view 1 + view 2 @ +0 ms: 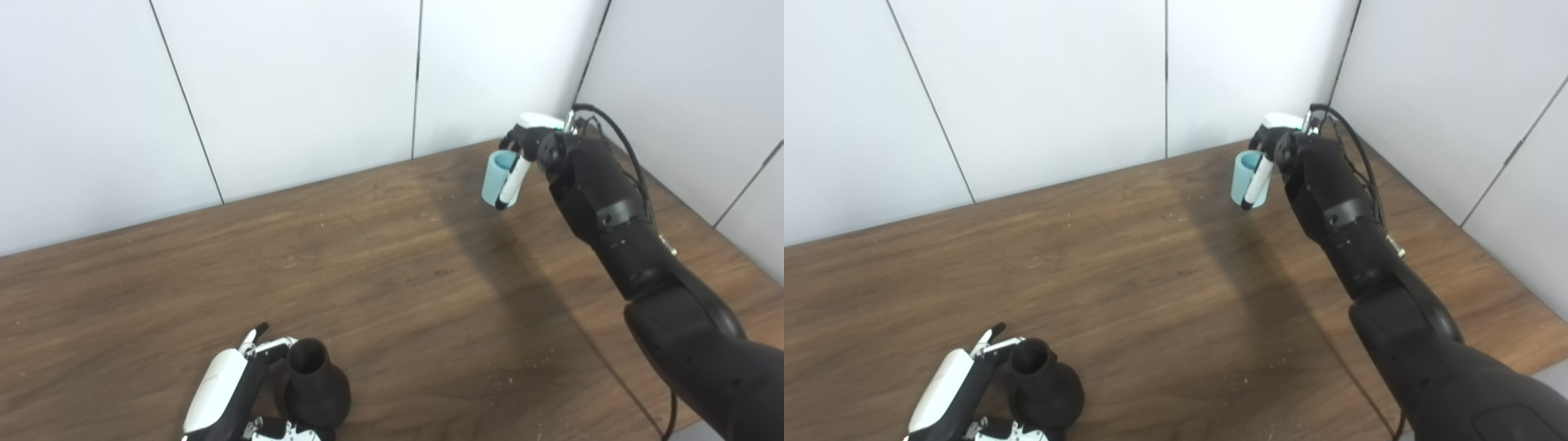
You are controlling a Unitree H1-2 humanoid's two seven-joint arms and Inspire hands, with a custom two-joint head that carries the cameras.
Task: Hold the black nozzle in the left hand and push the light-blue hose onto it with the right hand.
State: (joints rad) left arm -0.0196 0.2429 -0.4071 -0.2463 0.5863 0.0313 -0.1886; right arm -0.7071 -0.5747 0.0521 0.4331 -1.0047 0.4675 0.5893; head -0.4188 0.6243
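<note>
Black nozzle (pixel 317 384) stands at the near edge of the wooden table (pixel 392 275), the left hand (pixel 236 389) wrapped around it, while the right hand (pixel 530 147), far across near the wall, is open around the light-blue hose (pixel 499 179).

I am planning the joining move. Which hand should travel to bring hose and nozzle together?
Probably the right hand: it is open around the light-blue hose at the far corner, while the left hand steadies the black nozzle on the table.

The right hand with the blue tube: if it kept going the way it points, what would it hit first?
Probably the white wall; the right hand, open around the light-blue hose, points toward the table's far corner, though depth is unclear.
</note>
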